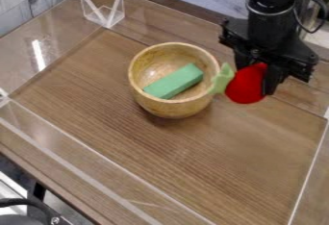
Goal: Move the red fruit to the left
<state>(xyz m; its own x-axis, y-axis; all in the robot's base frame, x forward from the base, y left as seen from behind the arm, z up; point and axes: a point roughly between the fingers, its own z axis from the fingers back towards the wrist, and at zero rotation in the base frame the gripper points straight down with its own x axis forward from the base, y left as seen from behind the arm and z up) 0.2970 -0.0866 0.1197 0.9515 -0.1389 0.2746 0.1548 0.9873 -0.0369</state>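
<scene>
Red fruit (247, 87) is sitting just beside the wooden bowl (174, 83), on the bowl's R side in the view, w/ its pale green leafy stem (222, 79) pointing at the rim; stem looks to be touching or nearly touching it, can't tell which. The jaws (266, 67) are coming down over the fruit from above and are pinching it, AFAICT, one on the near side of its top, the rest hidden behind. Whether it's hanging just off the bench (193, 171) or resting on it, can't tell.

Step in hand, prob.: grip made, carry to the L about to start. Next move is calling for a bit of lift first, b/c the bowl is standing right in the way on that side; going straight across low would prob. shove the bowl or snag the stem. Alt. is swinging round the near side of the bowl, where bare wood is showing.

Farther out: green block (175, 82) is lying inside the bowl, tilted, one end toward the rim. Clear stand (104, 11) is standing well apart, near the far L edge of the bench. Dark arm (270, 27) is filling the far R, above the fruit.
</scene>
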